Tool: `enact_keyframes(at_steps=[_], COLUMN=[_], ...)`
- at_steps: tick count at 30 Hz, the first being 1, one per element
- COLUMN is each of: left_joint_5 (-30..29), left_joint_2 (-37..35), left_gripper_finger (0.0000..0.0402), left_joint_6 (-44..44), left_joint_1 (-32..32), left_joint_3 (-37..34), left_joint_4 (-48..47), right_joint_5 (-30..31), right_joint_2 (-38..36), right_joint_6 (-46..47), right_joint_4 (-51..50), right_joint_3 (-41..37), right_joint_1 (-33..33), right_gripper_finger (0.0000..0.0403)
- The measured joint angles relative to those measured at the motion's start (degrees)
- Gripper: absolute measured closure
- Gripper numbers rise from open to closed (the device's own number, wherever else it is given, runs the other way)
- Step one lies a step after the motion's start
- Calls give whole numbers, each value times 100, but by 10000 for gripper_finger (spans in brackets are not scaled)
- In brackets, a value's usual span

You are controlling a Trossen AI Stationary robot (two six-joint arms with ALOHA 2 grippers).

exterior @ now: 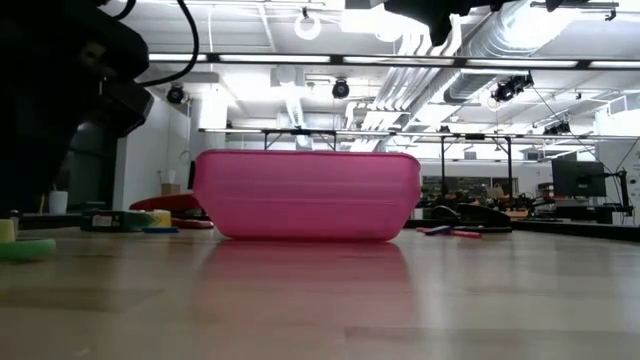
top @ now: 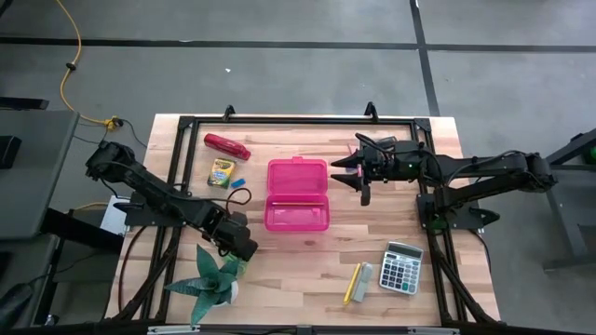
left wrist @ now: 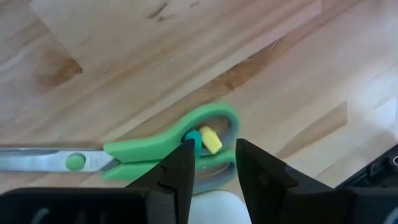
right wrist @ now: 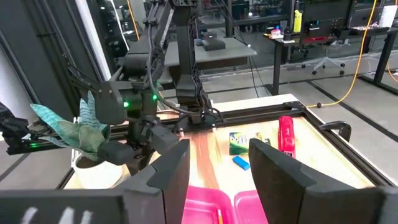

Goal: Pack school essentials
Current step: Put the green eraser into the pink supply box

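Packing has hardly begun, as far as I can judge. The pink case [top: 298, 194] lies open mid-surface, and I can make out a pencil in the front half from above; the low view shows only its wall.

Left to pack, all loose on the surface [top: 307, 270]:
- crayon box [top: 221, 173] and a small blue piece [top: 237, 181] just beside it, left of the case
- a red item [top: 226, 146] farther back, which I cannot identify
- yellow pencil [top: 352, 283] touching a grey block [top: 363, 282], with a calculator [top: 402, 267] near them, at the front right
- green scissors [left wrist: 168, 146], lying flat at the front left near the plant [top: 212, 282]

The left gripper [left wrist: 212, 167] is down over the scissors' handle loops. Its jaws straddle the handle with a gap between them, and I cannot tell whether they grip it yet; the scissors rest on the wood. This looks like the pickup step for the scissors.

The right gripper [top: 365, 190] hangs just right of the case, near its back half, jaws apart and holding nothing that I can see. A pink pencil-like thing [top: 355, 174] shows beside its wrist, too small to be sure of.
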Motion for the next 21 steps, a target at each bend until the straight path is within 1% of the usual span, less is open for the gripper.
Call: enact_keyframes(at_steps=[7, 12, 17, 21], left_joint_5=[-230, -229, -315, -272], left_joint_2=[166, 419, 448, 448], left_gripper_finger=[299, 299, 299, 299], left_joint_6=[-380, -386, -432, -430], left_joint_1=[-222, -219, -221, -221], left_joint_3=[1, 1, 1, 1], left_joint_4=[-35, 193, 186, 82], right_joint_5=[0, 0, 0, 0], right_joint_2=[0, 0, 0, 0], right_joint_6=[0, 0, 59, 65], right_joint_4=[1, -2, -45, -48], right_joint_3=[0, 0, 0, 0], right_joint_1=[0, -1, 1, 1], right_gripper_finger=[245, 245, 245, 245])
